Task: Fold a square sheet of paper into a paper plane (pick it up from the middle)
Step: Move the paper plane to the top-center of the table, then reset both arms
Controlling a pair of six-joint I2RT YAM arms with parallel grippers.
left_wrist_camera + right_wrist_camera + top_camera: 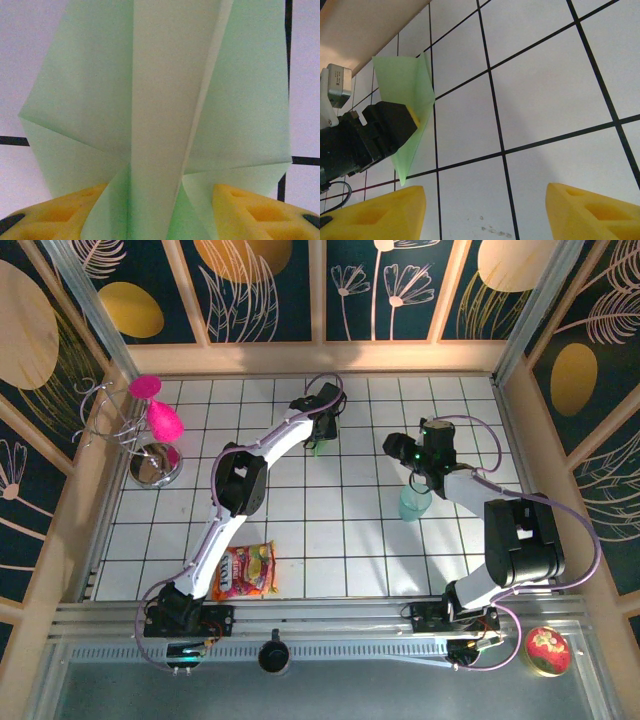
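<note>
The left gripper (160, 192) is standing with jaws apart, flanking the paper plane (160, 100) on the tiled table (545, 100). The plane's nose is running off-frame, and its base is hiding behind yellow fingers (65, 215). The right gripper (485, 192) is hovering, spread wide.

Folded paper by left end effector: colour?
Thin folded paper sheet is pale mint green; left wrist view.

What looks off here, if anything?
The paper at the left gripper looks folded lopsided: in the left wrist view its left corner sits higher than its right. Nothing looks spilled or torn.
</note>
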